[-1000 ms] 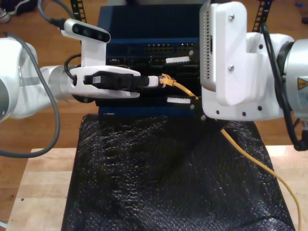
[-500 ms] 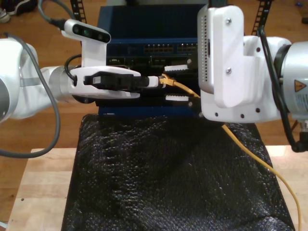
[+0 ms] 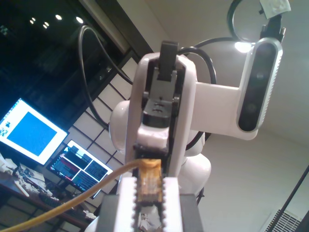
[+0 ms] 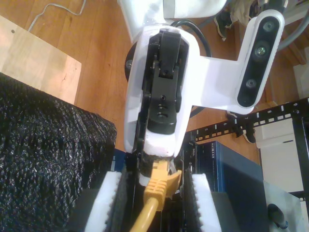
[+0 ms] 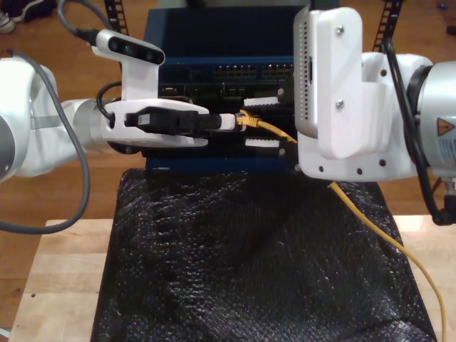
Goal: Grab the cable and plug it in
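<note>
The yellow-orange cable (image 5: pixel 370 228) runs from the exterior view's lower right up over the black mat to its plug (image 5: pixel 247 120) in front of the rack. My first gripper (image 5: pixel 231 121), on the arm at the exterior view's left, is shut on the plug end, seen between its serrated fingers (image 3: pixel 126 203) in the first wrist view. My second gripper (image 5: pixel 247 125) comes from the exterior view's right. It is open, with one white serrated finger (image 5: pixel 265 104) above the cable and the other below. In the second wrist view the cable (image 4: pixel 145 215) passes untouched between those fingers (image 4: pixel 108 203).
A blue rack unit (image 5: pixel 214 43) with rows of ports (image 5: pixel 242 71) stands just behind both grippers. A black bubble-textured mat (image 5: pixel 249 256) covers the wooden table (image 5: pixel 64 271). Thick grey and black arm cables (image 5: pixel 78 178) hang at the exterior view's left.
The second gripper's two white fingers have drawn closer together around the cable, and its arm has shifted slightly. The first gripper has held still with the plug.
</note>
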